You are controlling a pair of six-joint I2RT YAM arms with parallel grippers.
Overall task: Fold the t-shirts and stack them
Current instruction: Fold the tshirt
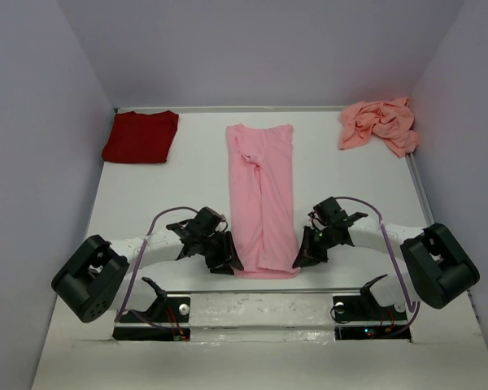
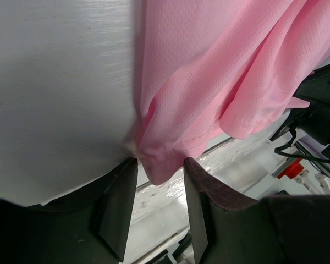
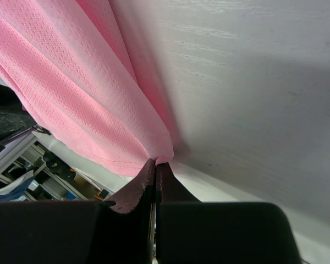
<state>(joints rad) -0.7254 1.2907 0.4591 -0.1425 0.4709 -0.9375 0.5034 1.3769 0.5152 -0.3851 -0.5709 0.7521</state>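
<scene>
Left gripper (image 2: 160, 166): low, angled inward, fingers apart around the pink shirt's (image 1: 264, 191) near-left corner. Right gripper (image 3: 155, 166): mirrored, pinched closed on near-right corner. Shirt lies lengthwise mid-table (image 1: 187, 175).

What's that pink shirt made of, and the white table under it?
Pink shirt: looks like a thin sports knit, matte, with tiny mesh holes and soft folds. Table: probably white-painted wood, going by faint grain streaks and a slight sheen.
</scene>
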